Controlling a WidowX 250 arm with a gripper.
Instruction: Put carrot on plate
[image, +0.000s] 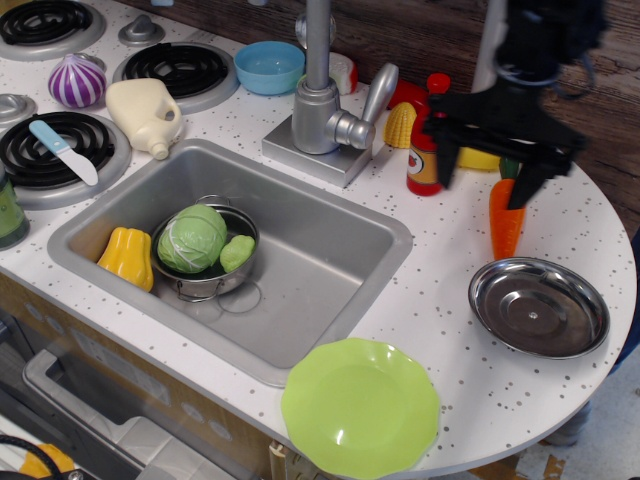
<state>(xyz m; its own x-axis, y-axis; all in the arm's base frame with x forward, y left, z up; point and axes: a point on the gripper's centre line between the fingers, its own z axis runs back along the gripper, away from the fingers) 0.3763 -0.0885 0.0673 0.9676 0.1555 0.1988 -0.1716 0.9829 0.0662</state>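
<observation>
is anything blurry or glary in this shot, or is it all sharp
In the observation.image view, the black gripper and arm are smeared by motion blur, edges soft; the carrot below it, the red bottle and the sink stay crisp. The steel plate shows bright reflections, and the green plate a small glare spot near its front. Lighting is even, shadows soft.

Dark wood-plank wall (590, 90), white speckled countertop (440, 290), grey sink (330, 270)
</observation>
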